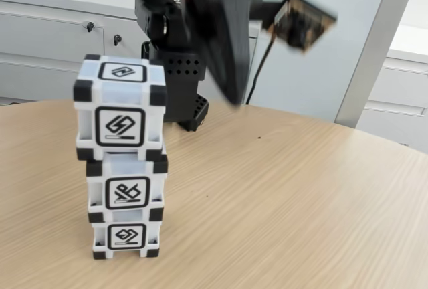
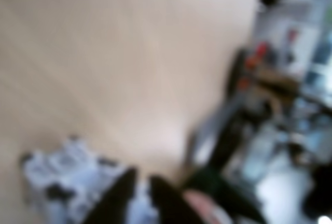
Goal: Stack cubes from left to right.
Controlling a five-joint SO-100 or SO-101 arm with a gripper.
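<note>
Three cubes stood stacked at the lower left of the fixed view: the top cube [image 1: 120,107], the middle cube [image 1: 127,185] and the bottom cube [image 1: 126,237], all glossy pale plastic with black corner blocks and black-framed glyphs. The top one sat slightly askew. The black arm [image 1: 200,28] rose blurred at the upper centre, clear of the stack. In the wrist view, the gripper [image 2: 142,193] showed at the bottom edge, its dark jaws slightly apart and holding nothing, just above the blurred stack [image 2: 67,182]. The table [image 1: 301,202] was pale wood grain, with white cabinets [image 1: 47,41] behind.
</note>
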